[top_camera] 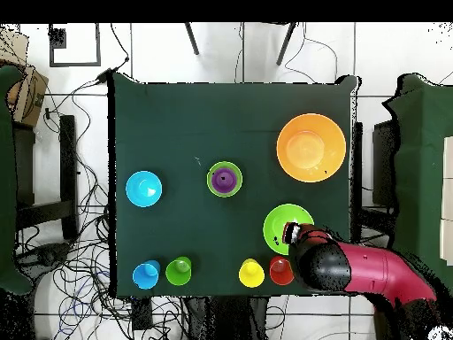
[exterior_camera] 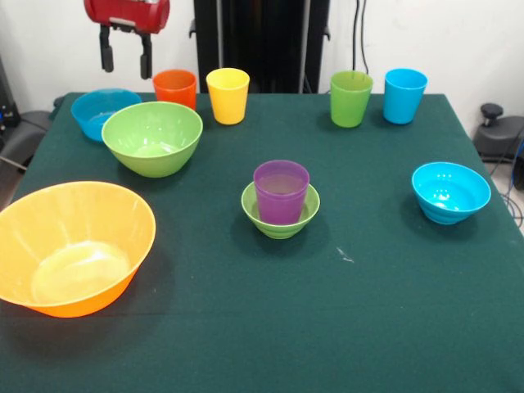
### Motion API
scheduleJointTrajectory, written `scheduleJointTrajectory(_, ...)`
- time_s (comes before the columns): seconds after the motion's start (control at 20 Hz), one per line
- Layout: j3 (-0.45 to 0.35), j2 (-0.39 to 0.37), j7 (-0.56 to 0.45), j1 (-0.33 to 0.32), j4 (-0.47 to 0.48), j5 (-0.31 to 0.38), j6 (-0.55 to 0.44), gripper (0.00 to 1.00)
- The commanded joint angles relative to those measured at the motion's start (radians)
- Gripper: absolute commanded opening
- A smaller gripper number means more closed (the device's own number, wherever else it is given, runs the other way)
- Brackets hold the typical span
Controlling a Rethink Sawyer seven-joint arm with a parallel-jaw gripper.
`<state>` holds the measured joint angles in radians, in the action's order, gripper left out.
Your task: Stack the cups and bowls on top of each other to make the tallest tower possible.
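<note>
The purple cup (exterior_camera: 281, 191) stands upright inside the small green bowl (exterior_camera: 280, 219) at the table's middle; it also shows in the overhead view (top_camera: 225, 179). The small blue bowl (exterior_camera: 450, 191) sits at the right. Orange (exterior_camera: 174, 88), yellow (exterior_camera: 228, 95), green (exterior_camera: 350, 98) and light blue (exterior_camera: 405, 95) cups stand along the far edge. The medium green bowl (exterior_camera: 152, 137), medium blue bowl (exterior_camera: 104, 112) and large orange bowl (exterior_camera: 72, 246) are at the left. My gripper (exterior_camera: 125, 57) hangs open and empty above the far left, over the blue and green bowls.
The dark green table (exterior_camera: 368, 311) has bare cloth in front and between the middle stack and the small blue bowl. In the overhead view the red arm (top_camera: 372, 273) reaches in from the lower right over the medium bowls.
</note>
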<state>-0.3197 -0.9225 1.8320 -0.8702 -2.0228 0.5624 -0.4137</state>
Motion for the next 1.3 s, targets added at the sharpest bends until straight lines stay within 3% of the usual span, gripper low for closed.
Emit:
scheduleJointTrajectory(0.05, -0.123, 0.132, -0.207, -0.029, -0.010, 0.176, 0.016, 1.00)
scheduleJointTrajectory(0.5, -0.173, 0.184, -0.204, -0.097, -0.005, 0.266, 0.009, 1.00)
scheduleJointTrajectory(1.05, -0.283, 0.199, -0.320, -0.232, 0.001, 0.260, -0.114, 1.00)
scheduleJointTrajectory(1.3, -0.307, 0.209, -0.320, -0.248, 0.009, 0.272, -0.137, 1.00)
